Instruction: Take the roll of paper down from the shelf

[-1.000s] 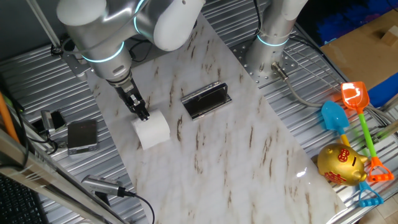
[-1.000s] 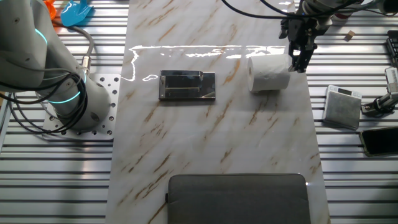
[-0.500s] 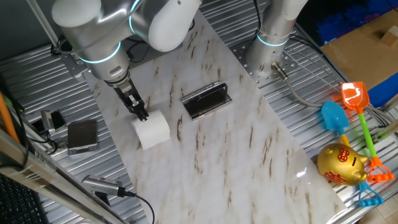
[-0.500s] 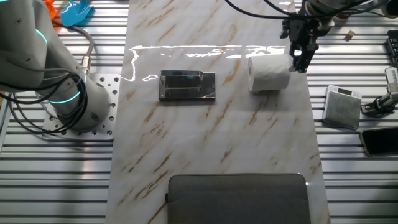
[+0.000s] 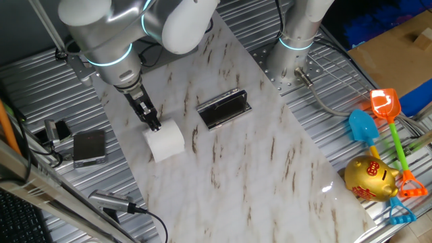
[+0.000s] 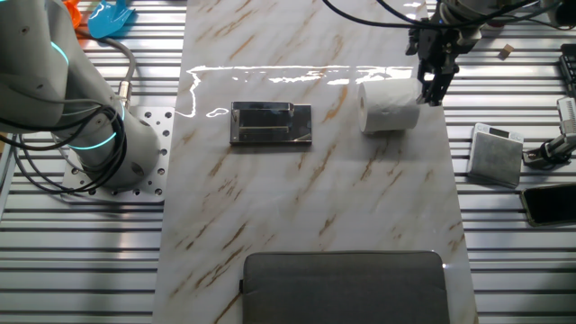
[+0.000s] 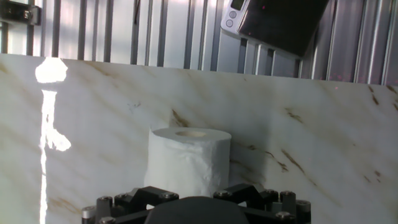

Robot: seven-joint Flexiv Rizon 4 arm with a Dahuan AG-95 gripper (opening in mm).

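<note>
The marble table point(image 6: 306, 207) holds everything. Close to the camera, the roll of paper point(image 7: 188, 160) stands on the table, well apart from the shelf point(image 6: 271, 123). Nothing has moved in the last second. The gripper point(image 6: 430, 83) hangs above the roll, not touching it; open or closed, I cannot tell. The job looks nearly done.

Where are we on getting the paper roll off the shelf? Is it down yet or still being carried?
The roll of paper already sits on the marble tabletop, well apart from the shelf, which now holds nothing. In hand: nothing; the hand hangs above the roll, not touching it. Left: pull the arm away.
</note>
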